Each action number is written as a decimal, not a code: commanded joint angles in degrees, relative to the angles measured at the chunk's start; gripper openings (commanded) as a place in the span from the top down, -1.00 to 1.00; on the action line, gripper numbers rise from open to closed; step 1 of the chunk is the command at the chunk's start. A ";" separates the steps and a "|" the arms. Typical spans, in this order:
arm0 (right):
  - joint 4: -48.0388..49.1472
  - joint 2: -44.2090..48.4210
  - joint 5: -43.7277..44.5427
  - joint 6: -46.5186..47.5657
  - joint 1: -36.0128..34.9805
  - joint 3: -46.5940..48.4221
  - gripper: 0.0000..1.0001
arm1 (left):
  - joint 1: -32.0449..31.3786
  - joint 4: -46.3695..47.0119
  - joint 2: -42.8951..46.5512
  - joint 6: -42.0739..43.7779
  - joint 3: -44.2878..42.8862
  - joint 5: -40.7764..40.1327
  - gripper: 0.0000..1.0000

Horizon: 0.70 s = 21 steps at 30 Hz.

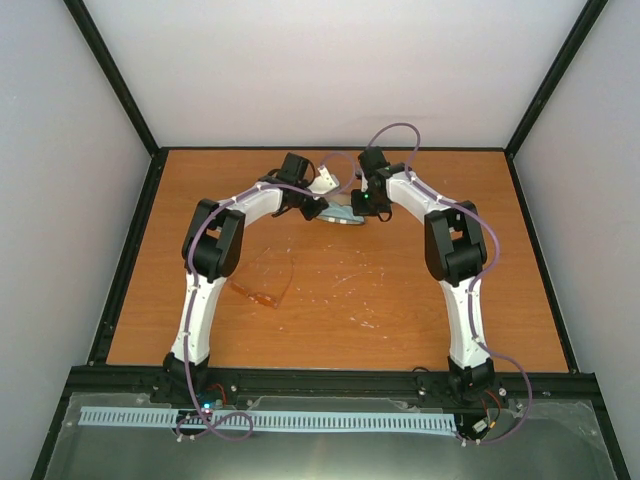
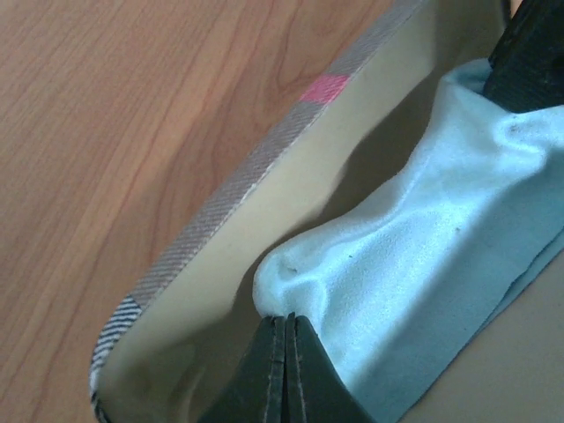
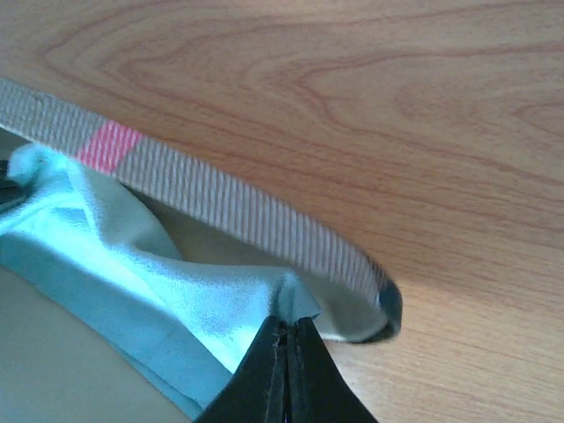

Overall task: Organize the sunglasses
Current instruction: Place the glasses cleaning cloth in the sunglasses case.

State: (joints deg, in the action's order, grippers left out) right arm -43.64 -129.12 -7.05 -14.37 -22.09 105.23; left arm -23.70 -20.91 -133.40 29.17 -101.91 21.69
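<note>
- Top external view was the only one that showed the sunglasses [image 1: 268, 282]. They lay on the wooden table [image 1: 420, 300] in its left half, well apart from the case [image 1: 345, 216] and from both grippers.
- In this view both pincers reached the case at the far middle of the table, but their fingertips were too small to judge.
- Left wrist view gave what the top could not. The left gripper [image 2: 284, 330] had its fingers pressed together on a fold of the light-blue cloth [image 2: 423, 256], inside the open case with the striped rim.
- Right wrist view showed the right gripper [image 3: 285, 335] also pinching the cloth, at another fold near the rounded end of the case.
- Counted: one pair of sunglasses, one case, one cloth, two grippers.
</note>
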 commanded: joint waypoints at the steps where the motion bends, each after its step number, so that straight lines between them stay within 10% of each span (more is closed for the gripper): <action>1: -0.32 -1.37 1.95 0.22 0.45 1.89 0.95 | 0.73 -0.60 -1.20 1.37 -4.05 1.16 0.99; 21: 3.97 -1.49 4.58 -0.88 0.64 3.44 0.94 | 2.27 -0.50 -2.38 0.44 -6.11 0.22 0.99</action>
State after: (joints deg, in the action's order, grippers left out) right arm -41.04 -129.73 -3.60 -14.61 -21.76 107.04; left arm -22.06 -21.06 -135.00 29.36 -105.62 21.67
